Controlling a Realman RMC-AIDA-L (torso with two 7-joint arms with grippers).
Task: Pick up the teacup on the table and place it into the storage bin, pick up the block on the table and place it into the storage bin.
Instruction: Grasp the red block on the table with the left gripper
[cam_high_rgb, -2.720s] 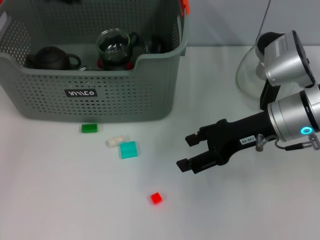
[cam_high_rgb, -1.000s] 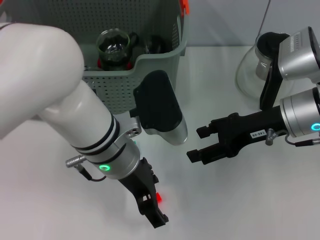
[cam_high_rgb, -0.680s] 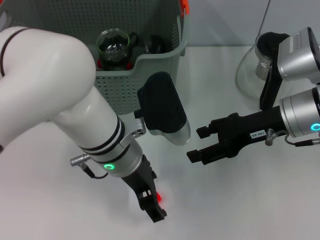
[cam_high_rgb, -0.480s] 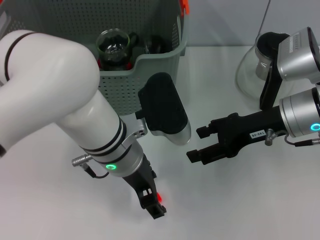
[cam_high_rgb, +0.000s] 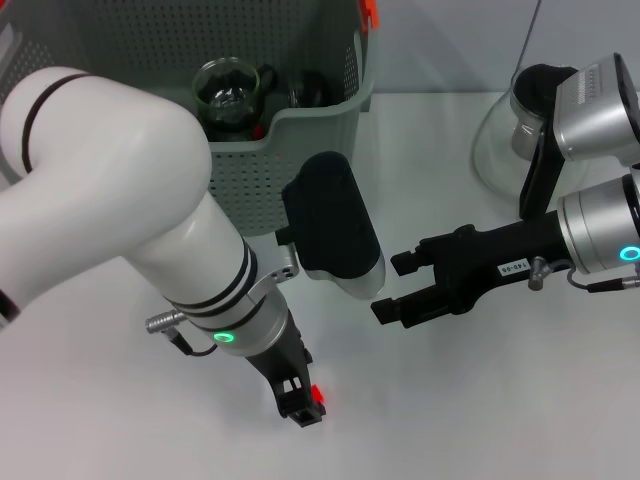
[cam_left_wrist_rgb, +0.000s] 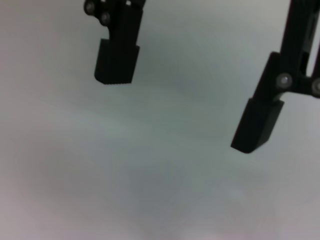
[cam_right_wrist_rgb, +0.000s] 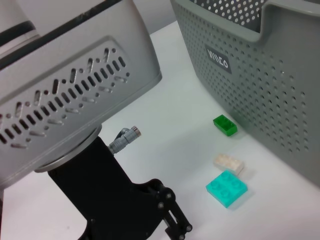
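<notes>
A small red block (cam_high_rgb: 317, 393) lies on the white table right beside the fingertips of my left gripper (cam_high_rgb: 299, 403). The left wrist view shows this gripper (cam_left_wrist_rgb: 185, 105) open over bare table, with no block between its fingers (cam_left_wrist_rgb: 116, 55). My right gripper (cam_high_rgb: 388, 289) hovers open at mid-table, holding nothing. The grey-green storage bin (cam_high_rgb: 318, 108) stands at the back, and a glass teacup (cam_high_rgb: 225, 93) sits inside it. In the right wrist view, a green block (cam_right_wrist_rgb: 225, 125), a cream block (cam_right_wrist_rgb: 229, 163) and a teal block (cam_right_wrist_rgb: 226, 188) lie in front of the bin (cam_right_wrist_rgb: 260, 85).
My bulky white left arm (cam_high_rgb: 120, 200) covers the table's left half and hides the blocks by the bin in the head view. A clear glass vessel (cam_high_rgb: 497, 150) stands at the back right behind the right arm.
The left arm swung in over the table and its gripper has drawn in close beside the red block. The right arm has stayed almost still, open.
</notes>
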